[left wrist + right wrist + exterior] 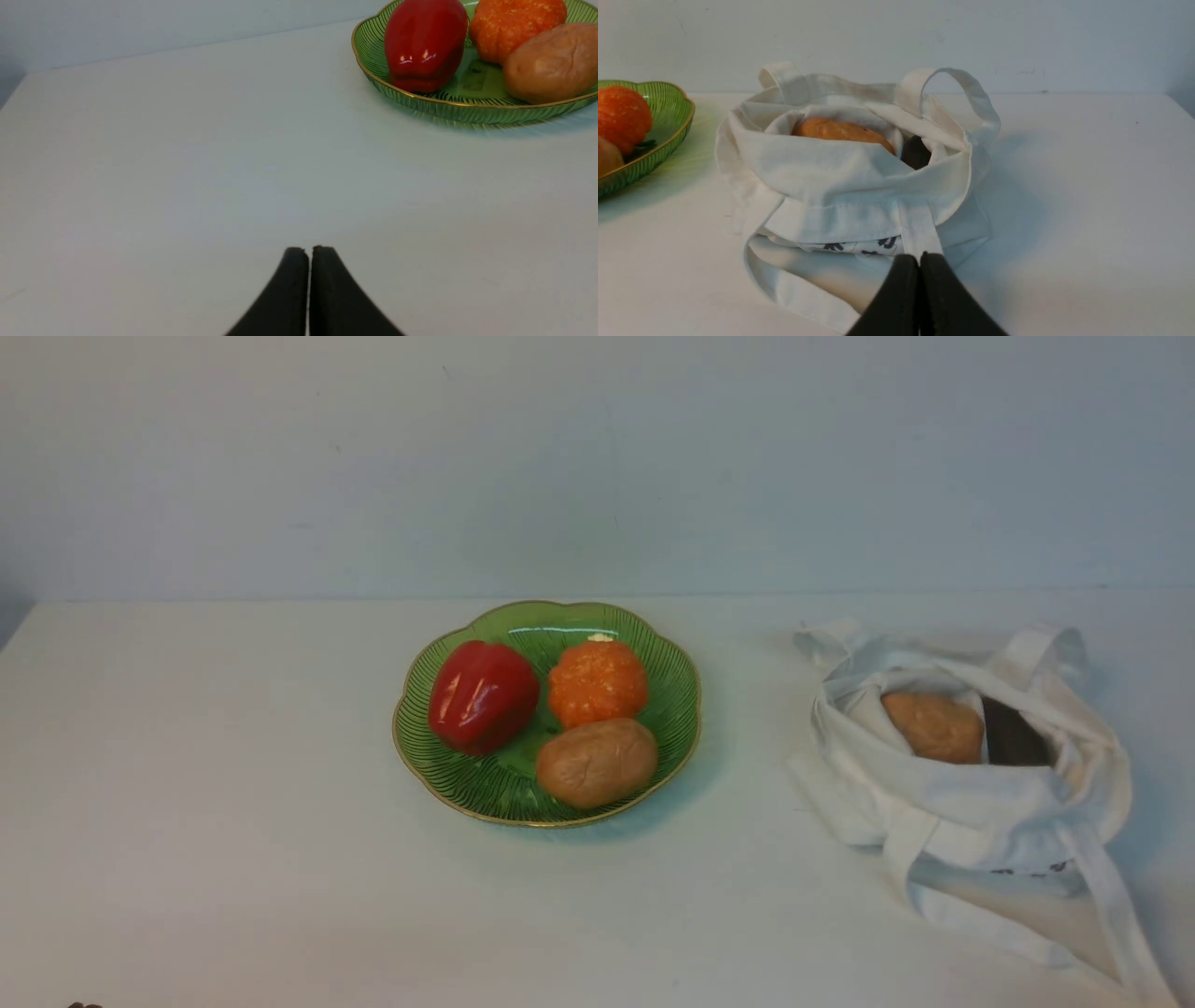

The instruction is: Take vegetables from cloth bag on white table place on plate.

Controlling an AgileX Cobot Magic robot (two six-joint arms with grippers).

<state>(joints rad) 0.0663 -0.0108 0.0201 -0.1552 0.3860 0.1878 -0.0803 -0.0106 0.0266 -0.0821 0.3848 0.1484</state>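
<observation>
L claw: black left gripper [309, 249], fingers pressed together w/ nothing between, low over bare tabletop, well apart from the plate.
R claw: black right gripper [919, 257], fingers together too, empty, tips just in front of the bag's near strap; contact w/ the cloth can't be told.
Bag: white soft fabric tote [971, 775] w/ long flat straps & small dark print, slumped open, to the right of the plate, clear gap between them.
In bag: tan-orange dimpled oval potato-like veg [934, 726] nestled in the folds; dark item beside it, can't ID.
Plate: green ribbed scalloped glass plate w/ thin gold rim [439, 784], mid-table.
On plate: second tan potato-like veg [597, 763] at the near-right edge; glossy red bell pepper [482, 695] on the left; bright orange ribbed pumpkin-like piece [597, 681] behind the potato.
Table: broad plain white matte tabletop [205, 784] under it all.
</observation>
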